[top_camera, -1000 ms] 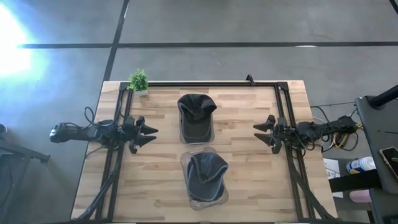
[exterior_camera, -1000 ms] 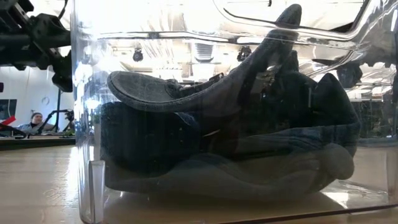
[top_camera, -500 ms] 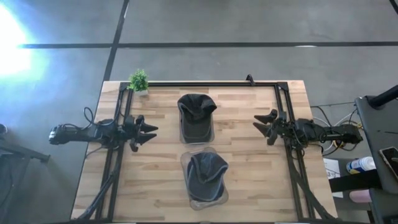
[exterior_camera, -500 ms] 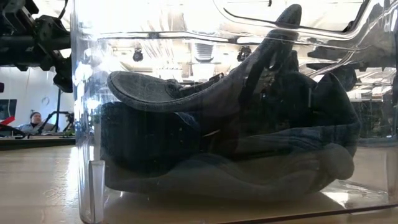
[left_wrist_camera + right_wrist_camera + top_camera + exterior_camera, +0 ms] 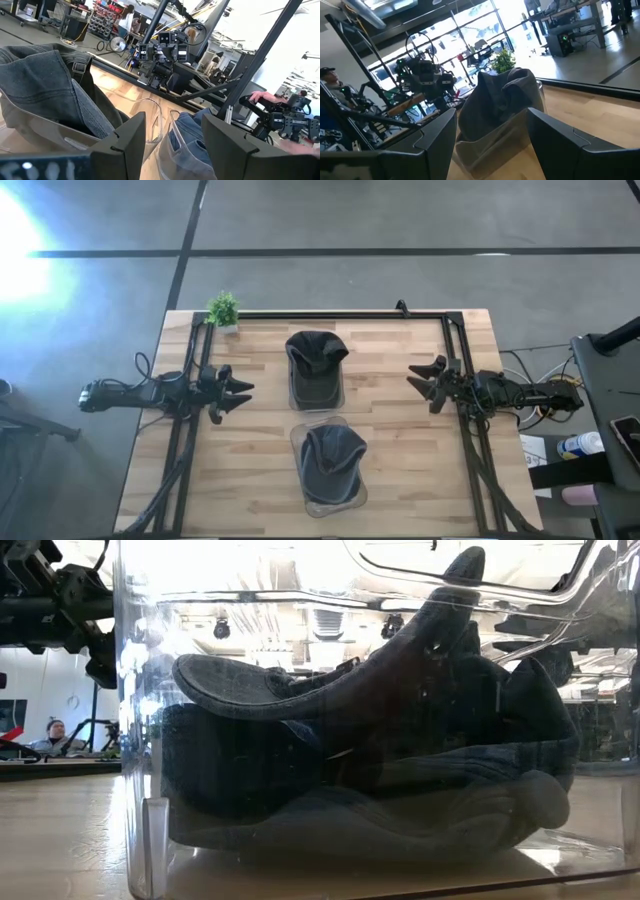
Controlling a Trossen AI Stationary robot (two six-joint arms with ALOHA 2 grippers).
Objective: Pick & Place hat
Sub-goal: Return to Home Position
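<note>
Two dark grey denim hats each sit in a clear plastic holder on the wooden table. The far hat (image 5: 316, 362) lies near the table's middle, toward the far edge; the near hat (image 5: 333, 463) lies toward the near edge and fills the low view (image 5: 370, 760). My left gripper (image 5: 243, 394) hovers open at the table's left, level with the gap between the hats. The left wrist view shows the far hat (image 5: 45, 90) and the near hat (image 5: 192, 132). My right gripper (image 5: 414, 381) hovers open at the right, facing the far hat (image 5: 500, 100).
A small green potted plant (image 5: 223, 309) stands at the far left corner of the table. Black frame rails (image 5: 330, 314) run along the far edge and both sides. Bare wood lies between each gripper and the hats. A person (image 5: 55, 730) sits in the room behind.
My right gripper has shifted a little toward the table's far edge and turned toward the far hat, staying open. The hats and the left arm have kept still.
</note>
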